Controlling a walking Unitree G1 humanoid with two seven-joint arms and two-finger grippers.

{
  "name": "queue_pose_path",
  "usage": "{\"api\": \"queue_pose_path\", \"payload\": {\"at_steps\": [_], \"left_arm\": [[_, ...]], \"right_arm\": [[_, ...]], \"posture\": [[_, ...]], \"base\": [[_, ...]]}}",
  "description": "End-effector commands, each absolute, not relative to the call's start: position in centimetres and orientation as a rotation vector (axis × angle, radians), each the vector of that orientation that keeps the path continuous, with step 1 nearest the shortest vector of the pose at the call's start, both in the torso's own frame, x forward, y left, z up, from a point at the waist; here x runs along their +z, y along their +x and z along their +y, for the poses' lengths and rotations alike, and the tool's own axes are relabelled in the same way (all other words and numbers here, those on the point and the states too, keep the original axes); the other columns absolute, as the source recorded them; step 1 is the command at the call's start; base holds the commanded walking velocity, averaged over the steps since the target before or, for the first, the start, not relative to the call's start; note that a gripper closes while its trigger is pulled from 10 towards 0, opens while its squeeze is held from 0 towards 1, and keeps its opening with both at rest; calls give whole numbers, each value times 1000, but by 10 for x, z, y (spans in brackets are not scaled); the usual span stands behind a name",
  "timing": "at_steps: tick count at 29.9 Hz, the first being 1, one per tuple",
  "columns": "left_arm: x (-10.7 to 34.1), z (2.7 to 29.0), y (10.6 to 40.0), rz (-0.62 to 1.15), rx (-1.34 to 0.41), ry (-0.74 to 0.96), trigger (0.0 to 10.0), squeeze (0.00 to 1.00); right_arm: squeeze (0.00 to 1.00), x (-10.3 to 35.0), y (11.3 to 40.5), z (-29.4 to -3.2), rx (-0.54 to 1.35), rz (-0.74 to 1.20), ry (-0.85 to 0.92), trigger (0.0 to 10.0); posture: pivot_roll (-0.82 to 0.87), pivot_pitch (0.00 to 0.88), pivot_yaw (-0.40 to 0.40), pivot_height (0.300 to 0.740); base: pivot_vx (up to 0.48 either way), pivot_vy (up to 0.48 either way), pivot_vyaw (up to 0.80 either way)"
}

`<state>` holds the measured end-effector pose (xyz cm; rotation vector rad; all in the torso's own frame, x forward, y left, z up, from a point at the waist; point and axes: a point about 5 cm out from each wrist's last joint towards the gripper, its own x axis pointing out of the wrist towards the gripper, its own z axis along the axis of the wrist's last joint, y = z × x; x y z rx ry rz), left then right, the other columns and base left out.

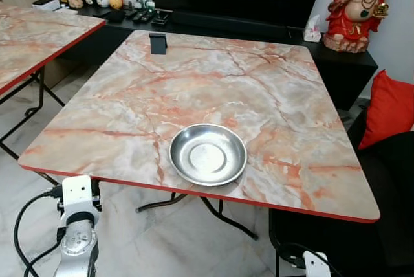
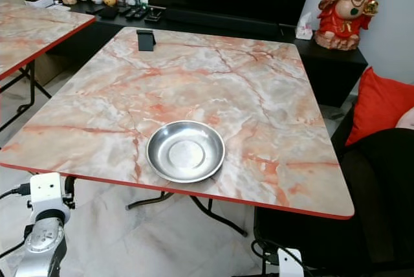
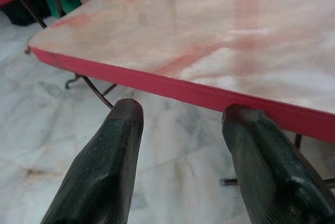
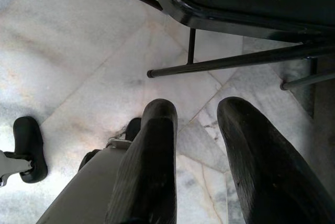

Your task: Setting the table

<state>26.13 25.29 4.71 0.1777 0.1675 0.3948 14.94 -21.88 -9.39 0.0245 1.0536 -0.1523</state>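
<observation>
Dish (image 1: 208,154): round, shiny steel, empty, lower centre of marble tabletop (image 1: 259,89) | our left gripper (image 3: 180,116): fingers wide, holding nothing | our right gripper (image 4: 196,111): fingers apart, empty

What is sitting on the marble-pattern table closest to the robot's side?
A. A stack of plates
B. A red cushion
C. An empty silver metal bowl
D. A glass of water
C: a shiny, empty metal bowl rests on the marble-pattern table near its red front edge, while the only other item on it, a small black stand, sits at the far side.
</observation>
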Motion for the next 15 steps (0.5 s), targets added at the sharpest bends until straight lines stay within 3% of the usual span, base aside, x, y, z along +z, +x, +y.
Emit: {"api": "queue_pose_path", "payload": {"at_steps": [1, 15], "left_arm": [[72, 243, 285, 57, 321, 181, 10000, 0], [68, 225, 300, 89, 169, 121, 10000, 0]], "right_arm": [[0, -94, 148, -221, -167, 1051, 33, 10000], [0, -94, 148, -220, -170, 1052, 40, 10000]], "posture": [[92, 0, -67, 740], [84, 0, -62, 740]], "base": [[0, 0, 0], [0, 0, 0]]}}
